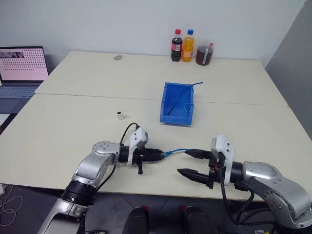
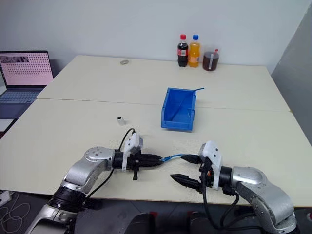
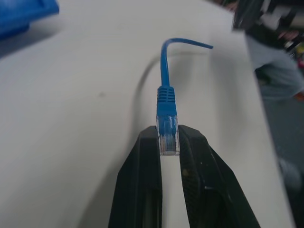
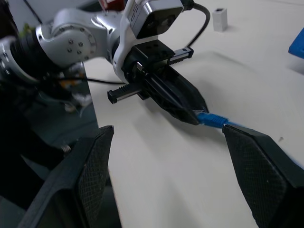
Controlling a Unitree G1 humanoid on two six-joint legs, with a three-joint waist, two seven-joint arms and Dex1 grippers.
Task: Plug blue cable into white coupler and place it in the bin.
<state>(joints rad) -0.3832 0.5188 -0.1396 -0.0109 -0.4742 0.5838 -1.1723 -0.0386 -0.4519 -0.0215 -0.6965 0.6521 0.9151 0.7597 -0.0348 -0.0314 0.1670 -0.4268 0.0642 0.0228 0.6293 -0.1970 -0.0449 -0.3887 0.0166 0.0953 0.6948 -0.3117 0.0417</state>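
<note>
My left gripper (image 1: pixel 162 154) is shut on the clear plug of the blue cable (image 1: pixel 175 151), just above the near part of the table. The left wrist view shows the plug pinched between the two fingers (image 3: pixel 147 156), with the short blue cable (image 3: pixel 166 92) curving away from them. My right gripper (image 1: pixel 183 162) stands open close by, facing the left one, and its upper finger is near the cable's free end. The white coupler (image 1: pixel 120 115) stands alone on the table beyond the left gripper. Farther back, in the middle of the table, is the bin (image 1: pixel 168 100).
A thin blue wire (image 1: pixel 194 84) sticks out of the bin's far corner. Two bottles (image 1: pixel 182 46) and a cup of dark drink (image 1: pixel 204 53) stand at the far edge. A laptop (image 1: pixel 22 66) is at the far left. The table's front edge is just under both grippers.
</note>
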